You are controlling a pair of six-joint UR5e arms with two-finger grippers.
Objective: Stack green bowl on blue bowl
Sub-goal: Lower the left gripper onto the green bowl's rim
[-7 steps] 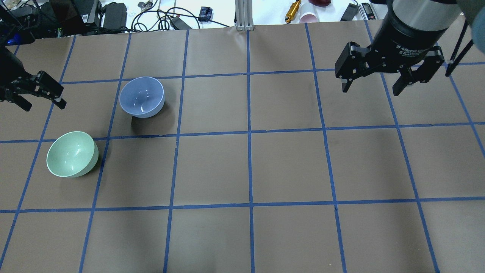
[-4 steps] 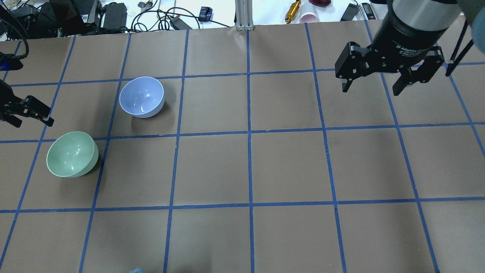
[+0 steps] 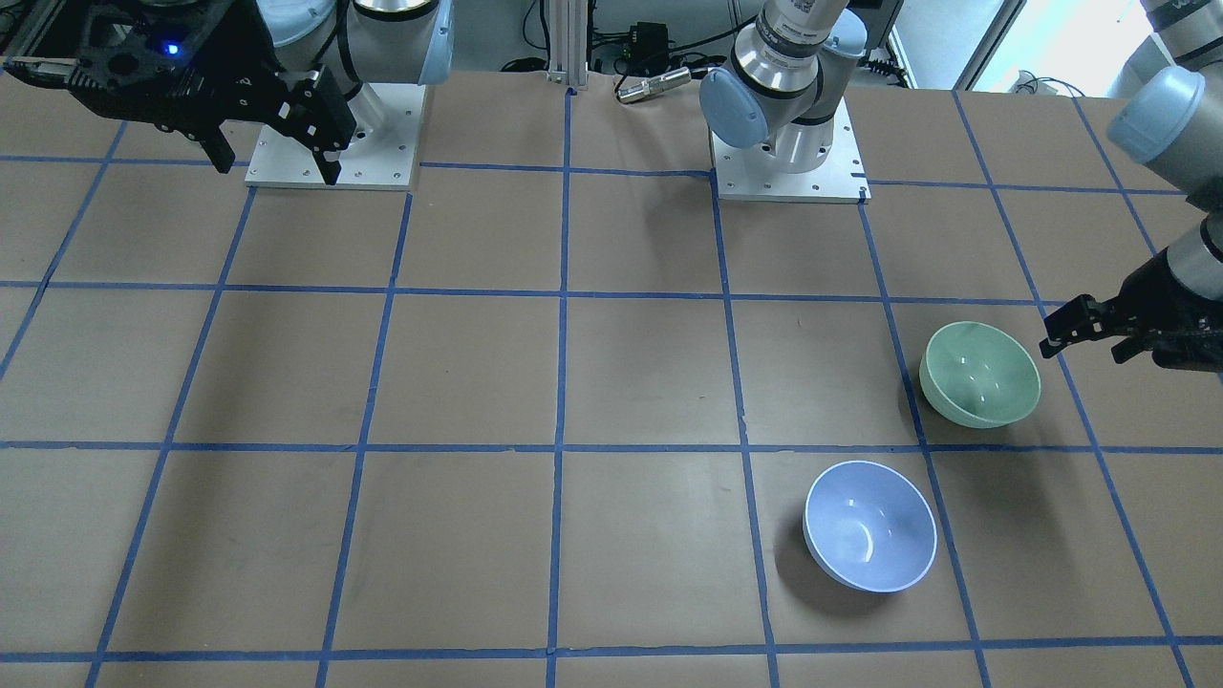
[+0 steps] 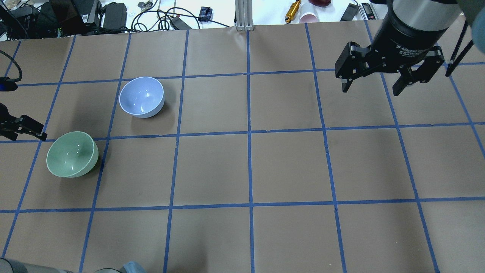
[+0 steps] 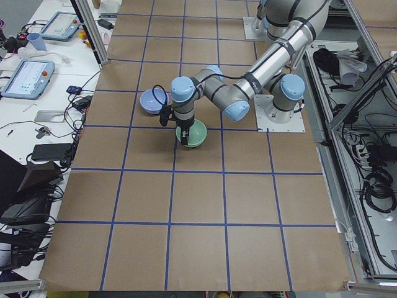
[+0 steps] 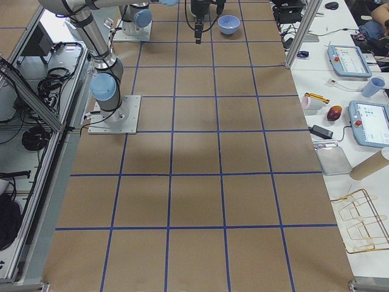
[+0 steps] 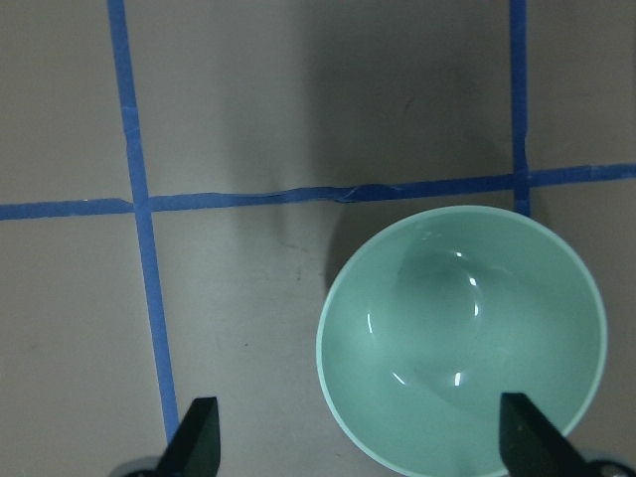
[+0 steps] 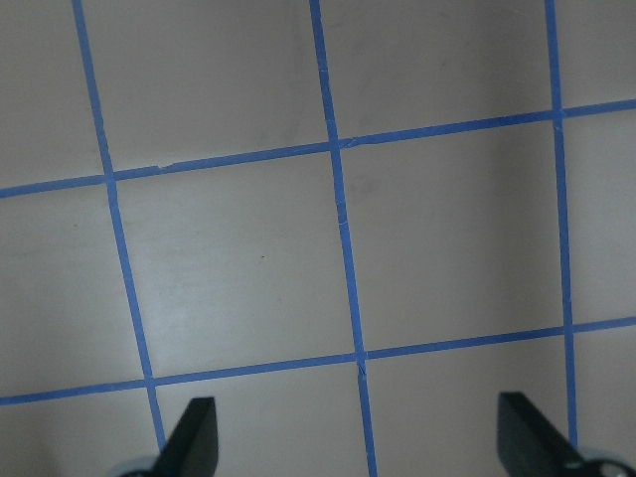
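Observation:
The green bowl stands upright on the table's left side; it also shows in the front view and the left wrist view. The blue bowl stands upright about one grid square farther back and to the right. My left gripper is open and empty, hovering just left of the green bowl. In the left wrist view the bowl lies between the fingertips, nearer the right one. My right gripper is open and empty, high over the far right of the table.
Brown paper with a blue tape grid covers the table. Cables, a yellow tool and a pink cup lie beyond the far edge. An aluminium post stands at the back centre. The arm bases sit on the robot's side.
My left gripper has moved to the left and lower, coming close beside the green bowl. The bowls and my right gripper have not moved.

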